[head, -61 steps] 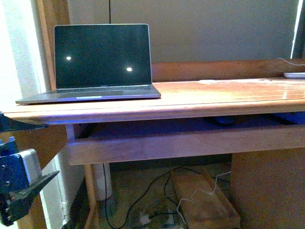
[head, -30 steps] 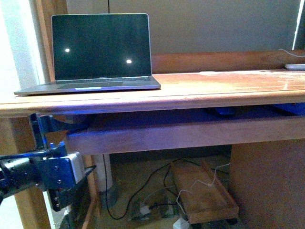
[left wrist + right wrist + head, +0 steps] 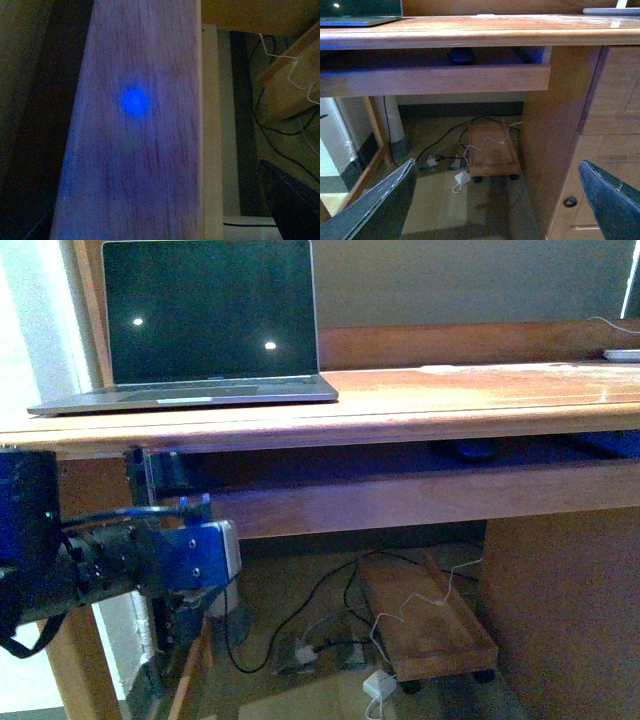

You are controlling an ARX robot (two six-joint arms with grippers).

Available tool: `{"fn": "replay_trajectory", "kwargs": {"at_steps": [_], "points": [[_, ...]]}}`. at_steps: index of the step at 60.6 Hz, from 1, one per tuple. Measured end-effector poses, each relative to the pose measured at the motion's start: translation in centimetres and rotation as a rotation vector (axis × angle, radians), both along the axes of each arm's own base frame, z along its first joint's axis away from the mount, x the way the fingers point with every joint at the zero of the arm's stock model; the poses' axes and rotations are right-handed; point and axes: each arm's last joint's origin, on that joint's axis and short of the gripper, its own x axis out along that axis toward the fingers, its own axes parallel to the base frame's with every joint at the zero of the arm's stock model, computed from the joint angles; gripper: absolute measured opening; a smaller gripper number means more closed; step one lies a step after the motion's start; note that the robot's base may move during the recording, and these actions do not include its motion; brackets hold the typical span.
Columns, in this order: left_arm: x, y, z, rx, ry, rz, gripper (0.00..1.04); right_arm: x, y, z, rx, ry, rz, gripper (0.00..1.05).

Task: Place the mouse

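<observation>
The mouse (image 3: 470, 450) is a small dark oval lying in the pull-out tray (image 3: 400, 505) under the desk top, right of the middle. The right wrist view shows the mouse (image 3: 461, 56) behind the tray's front board. My left gripper (image 3: 180, 625) is at the tray's left end and far from the mouse. It is open, around the tray's front board, with both fingers (image 3: 292, 202) showing. My right gripper (image 3: 495, 210) is open and empty, held low in front of the desk, below the mouse.
An open laptop (image 3: 205, 330) with a dark screen sits on the desk top (image 3: 480, 400) at the left. A wooden trolley (image 3: 425, 625) and cables lie on the floor under the desk. The desk cabinet (image 3: 600, 125) closes off the right side.
My left arm has swung in from the left edge to the front board at the tray's left end. The desk and laptop sit higher in the front view.
</observation>
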Motion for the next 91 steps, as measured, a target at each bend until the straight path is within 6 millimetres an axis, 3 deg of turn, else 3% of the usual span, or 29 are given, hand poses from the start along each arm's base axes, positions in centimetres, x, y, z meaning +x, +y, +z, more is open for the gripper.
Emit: {"fn": "replay_trajectory", "kwargs": {"at_steps": [9, 18, 36, 49, 61, 70, 78, 88, 91], "points": [[-2.2, -0.4, 2.6, -0.11, 0.364, 0.024, 0.97, 0.0, 0.0, 0.0, 0.0, 0.0, -0.001, 0.97], [-4.5, -0.3, 4.8, -0.182, 0.605, 0.003, 0.97, 0.0, 0.0, 0.0, 0.0, 0.0, 0.0, 0.97], [-7.5, -0.5, 7.6, -0.435, 0.889, -0.019, 0.97, 0.0, 0.0, 0.0, 0.0, 0.0, 0.0, 0.97], [-10.0, -2.2, 10.1, -0.681, 1.11, -0.132, 0.97, 0.0, 0.0, 0.0, 0.0, 0.0, 0.0, 0.97], [-10.7, -2.3, 14.7, -0.934, 1.0, -0.091, 0.97, 0.0, 0.0, 0.0, 0.0, 0.0, 0.0, 0.97], [-11.8, -0.7, 17.4, -1.193, 0.859, 0.122, 0.97, 0.0, 0.0, 0.0, 0.0, 0.0, 0.0, 0.97], [-14.2, 1.6, 17.0, -1.298, 0.733, 0.384, 0.97, 0.0, 0.0, 0.0, 0.0, 0.0, 0.0, 0.97], [-19.8, 4.5, 15.2, -1.361, 0.659, 0.55, 0.97, 0.0, 0.0, 0.0, 0.0, 0.0, 0.0, 0.97], [-21.8, 5.2, 14.7, -1.375, 0.513, 0.62, 0.9, 0.0, 0.0, 0.0, 0.0, 0.0, 0.0, 0.97]]}}
